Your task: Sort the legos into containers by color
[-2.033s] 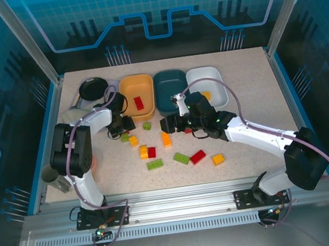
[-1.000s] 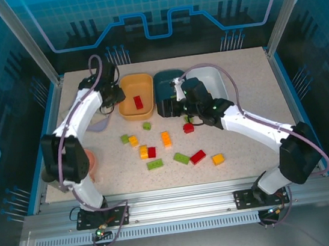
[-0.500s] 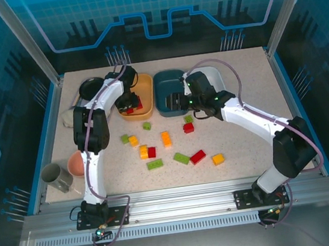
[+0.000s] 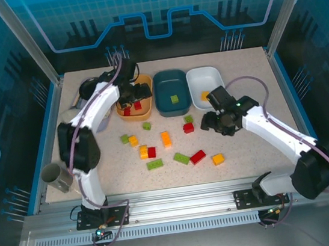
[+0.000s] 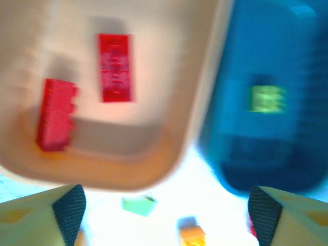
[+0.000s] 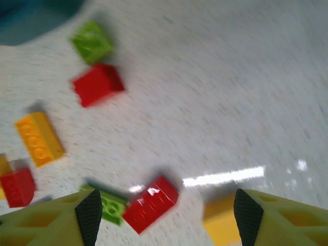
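- Left gripper [image 4: 142,92]: hangs over the orange-yellow bin [image 4: 149,113], on the side nearest the dark teal bin [image 4: 164,108]. Stands released, fingertips [image 5: 69,205] spread wide in the wrist view, clasping nothing.
- Inside the orange-yellow bin: a flat red lego [image 4: 137,105], and just beside it a second red lego [image 4: 127,111] that looks tipped on edge. Blurred in the wrist view.
- Inside the dark teal bin: one light green lego [image 4: 175,99], near the middle of the floor.
- Inside the white bin [image 4: 219,100]: one yellow-orange lego [image 4: 204,96], toward the left wall.
- Right gripper [image 4: 208,123]: hovers over the table [image 4: 249,75] in front of the white bin. Sits just right of a small green lego [image 4: 188,118] and a small red lego [image 4: 188,128]. Stands unclenched, fingers [image 6: 89,215] apart, gripping nothing.
- Seen through that gap, down on the table: a long red lego [image 6: 151,204], with a long green lego [image 6: 110,205] touching its left end and a yellow lego [image 6: 223,220] near on the right.
- Loose on the table in front of the bins:
  - an orange lego [image 4: 166,138] near the centre;
  - left of it, a yellow brick [image 4: 143,152] against a red brick [image 4: 151,152];
  - further left, a green brick [image 4: 125,138] beside a yellow piece [image 4: 133,141];
  - another green piece [image 4: 147,126] just in front of the orange-yellow bin;
  - a flat green brick [image 4: 155,164] nearest the arm bases.
- At the far left corner: a black pan [image 4: 90,87], with a beige cloth [image 4: 69,116] in front of it.
- By the left edge: a grey cup [image 4: 53,174].
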Controlling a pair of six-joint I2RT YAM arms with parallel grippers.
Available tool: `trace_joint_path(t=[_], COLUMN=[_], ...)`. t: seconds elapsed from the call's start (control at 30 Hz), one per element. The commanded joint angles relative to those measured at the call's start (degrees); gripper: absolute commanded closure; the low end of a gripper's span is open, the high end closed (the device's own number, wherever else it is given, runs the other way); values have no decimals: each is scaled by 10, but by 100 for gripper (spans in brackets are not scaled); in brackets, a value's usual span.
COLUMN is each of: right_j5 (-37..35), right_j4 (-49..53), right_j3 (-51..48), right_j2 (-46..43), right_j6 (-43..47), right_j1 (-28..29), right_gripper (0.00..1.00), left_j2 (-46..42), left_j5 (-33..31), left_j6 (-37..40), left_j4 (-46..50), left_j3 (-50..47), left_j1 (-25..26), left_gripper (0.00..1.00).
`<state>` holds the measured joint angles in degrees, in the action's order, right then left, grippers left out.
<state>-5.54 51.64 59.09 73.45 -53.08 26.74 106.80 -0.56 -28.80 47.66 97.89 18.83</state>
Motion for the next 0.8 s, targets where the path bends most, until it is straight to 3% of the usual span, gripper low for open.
trace_joint_path(t=[0.0,0.1,0.33,0.5,0.77], right_j5=[38,43,81,108,101], right_j4=[82,61,-8,-77,-105], right_j3=[-65,-123,-202,-238,-241], right_j2=[-59,-83,-86,-65,-58], right_j6=[-162,-255,-388,-418,-408], right_j1=[-3,-3,-6,-7,-8], right_gripper=[28,28,26,26,27], left_j2=[-125,-213,-343,-373,-367], left_j5=[123,173,184,169,145], left_j6=[-15,-29,-50,-65,-69], left_j4=[-118,-177,-219,-228,-228], left_j3=[-115,-224,-369,-416,-411], left_j1=[35,75,199,227,246], left_gripper=[11,9,8,8,8])
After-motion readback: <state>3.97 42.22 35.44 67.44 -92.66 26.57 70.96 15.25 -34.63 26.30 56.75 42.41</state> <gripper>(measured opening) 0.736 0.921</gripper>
